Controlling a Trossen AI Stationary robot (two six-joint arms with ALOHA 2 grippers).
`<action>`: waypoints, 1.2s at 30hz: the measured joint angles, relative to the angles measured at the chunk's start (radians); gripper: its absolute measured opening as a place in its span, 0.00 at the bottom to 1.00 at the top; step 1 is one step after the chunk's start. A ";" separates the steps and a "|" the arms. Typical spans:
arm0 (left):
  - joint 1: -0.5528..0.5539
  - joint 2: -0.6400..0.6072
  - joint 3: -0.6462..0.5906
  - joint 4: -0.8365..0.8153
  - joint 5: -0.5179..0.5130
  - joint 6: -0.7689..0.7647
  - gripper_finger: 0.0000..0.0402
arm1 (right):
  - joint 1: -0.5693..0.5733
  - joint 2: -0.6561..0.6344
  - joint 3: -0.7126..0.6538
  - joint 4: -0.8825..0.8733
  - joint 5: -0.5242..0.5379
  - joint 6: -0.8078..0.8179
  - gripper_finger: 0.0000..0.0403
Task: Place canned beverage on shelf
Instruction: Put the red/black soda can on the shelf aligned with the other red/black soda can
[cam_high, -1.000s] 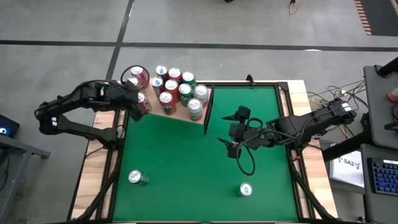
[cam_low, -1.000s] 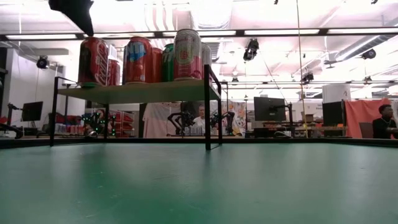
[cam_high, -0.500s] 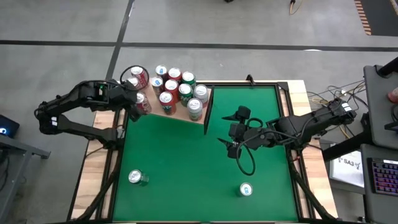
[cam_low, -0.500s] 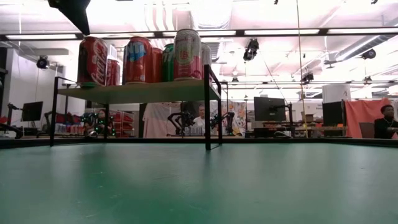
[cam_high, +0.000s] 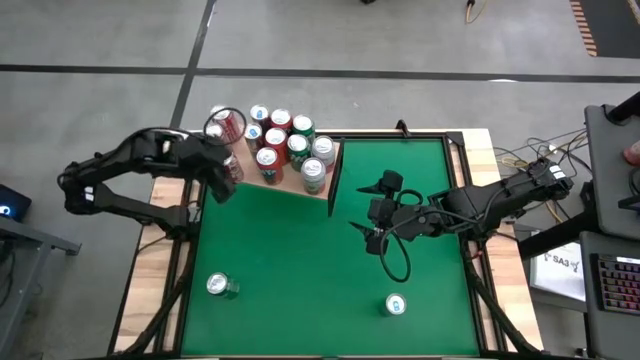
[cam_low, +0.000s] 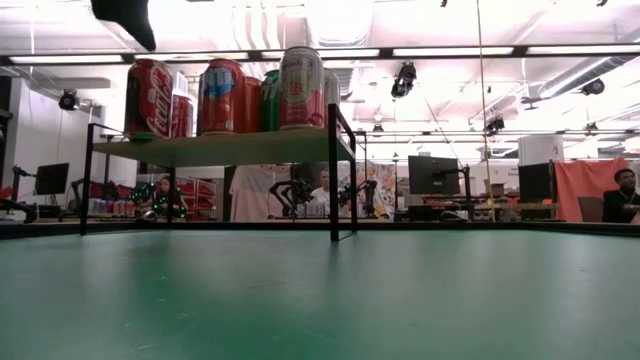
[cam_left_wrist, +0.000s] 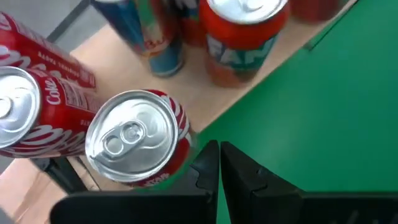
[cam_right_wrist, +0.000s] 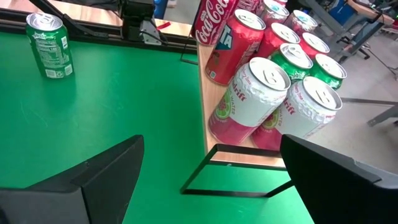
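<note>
Meanwhile, at upper left, the left gripper (cam_high: 222, 185) hangs pressed together beside the shelf (cam_high: 290, 187), crowded with cans; any sideways drift could topple 1. Lower frame, 2 cans (cam_high: 221, 286) wait; the right gripper (cam_high: 372, 232) stands spread wide.

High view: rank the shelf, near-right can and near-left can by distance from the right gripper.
From the right gripper:
1. Shelf, just across on the far-left side.
2. Near-right can, at the table's near edge.
3. Near-left can, in the near-left corner.
</note>
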 joint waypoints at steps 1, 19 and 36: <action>0.000 0.007 -0.010 0.000 -0.009 -0.002 0.00 | 0.000 0.000 0.000 0.000 0.000 -0.003 0.91; 0.001 0.013 -0.056 -0.119 -0.135 -0.171 0.00 | 0.000 0.000 0.000 0.000 0.000 -0.010 0.91; 0.004 0.007 -0.054 0.097 -0.241 -0.165 0.00 | 0.000 0.000 -0.009 0.000 0.000 -0.012 0.91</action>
